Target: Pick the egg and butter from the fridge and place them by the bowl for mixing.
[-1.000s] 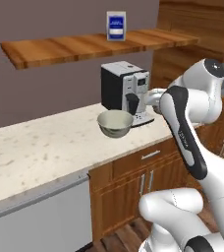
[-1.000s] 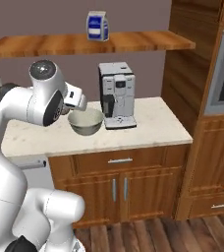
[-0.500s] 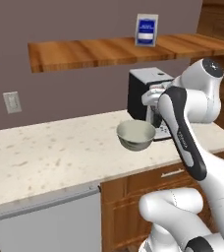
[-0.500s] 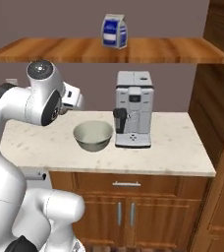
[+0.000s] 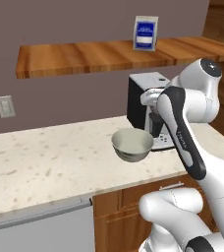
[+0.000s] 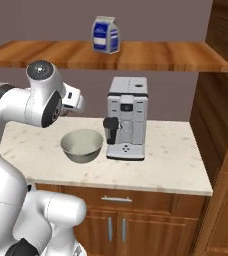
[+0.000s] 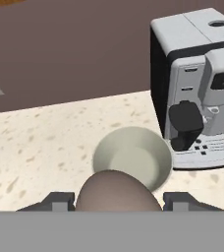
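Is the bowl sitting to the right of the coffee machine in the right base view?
No, the bowl sits to the left of the coffee machine on the counter.

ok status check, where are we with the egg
Jaws shut on the egg, carried above the counter. Bowl just ahead, coffee machine right beside it. Butter not yet at the bowl.

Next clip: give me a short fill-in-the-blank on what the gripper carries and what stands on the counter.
1. Between its fingers the gripper holds the ____.
2. Beside the coffee machine on the counter stands the ____.
3. The blue-and-white carton stands on the wooden ____.

Missing words: egg; bowl; shelf.
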Robot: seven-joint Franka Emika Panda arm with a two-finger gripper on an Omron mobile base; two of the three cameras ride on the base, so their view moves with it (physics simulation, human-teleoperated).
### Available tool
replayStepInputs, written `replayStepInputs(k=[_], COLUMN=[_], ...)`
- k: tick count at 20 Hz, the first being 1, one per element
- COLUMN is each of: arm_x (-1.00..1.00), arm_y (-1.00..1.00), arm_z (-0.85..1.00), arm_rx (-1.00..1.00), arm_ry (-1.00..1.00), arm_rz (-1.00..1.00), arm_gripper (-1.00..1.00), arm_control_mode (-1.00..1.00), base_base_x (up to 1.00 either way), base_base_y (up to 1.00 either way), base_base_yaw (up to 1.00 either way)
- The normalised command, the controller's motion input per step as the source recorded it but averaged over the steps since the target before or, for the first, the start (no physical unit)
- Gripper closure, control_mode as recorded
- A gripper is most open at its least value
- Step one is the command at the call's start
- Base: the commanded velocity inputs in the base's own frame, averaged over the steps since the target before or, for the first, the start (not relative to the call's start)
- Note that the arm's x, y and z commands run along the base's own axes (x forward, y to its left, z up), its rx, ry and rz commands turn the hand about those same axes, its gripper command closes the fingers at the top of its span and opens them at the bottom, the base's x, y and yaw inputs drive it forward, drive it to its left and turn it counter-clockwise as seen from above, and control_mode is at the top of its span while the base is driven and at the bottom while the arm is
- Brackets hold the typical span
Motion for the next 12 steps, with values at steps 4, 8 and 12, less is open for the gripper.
replayStepInputs(k=[4,8,12], arm_x=[0.0,0.0,0.0], arm_y=[0.0,0.0,0.0], arm_z=[0.0,0.0,0.0], arm_rx=[0.0,0.0,0.0], arm_ry=[0.0,0.0,0.0], arm_rz=[0.0,0.0,0.0], arm_gripper=[1.0,1.0,1.0], arm_control_mode=[1.0,1.0,1.0], base_base_x=[0.18,0.52,0.43], base_base_y=[-0.27,-0.34,-0.35], base_base_yaw=[0.1,0.18,0.25])
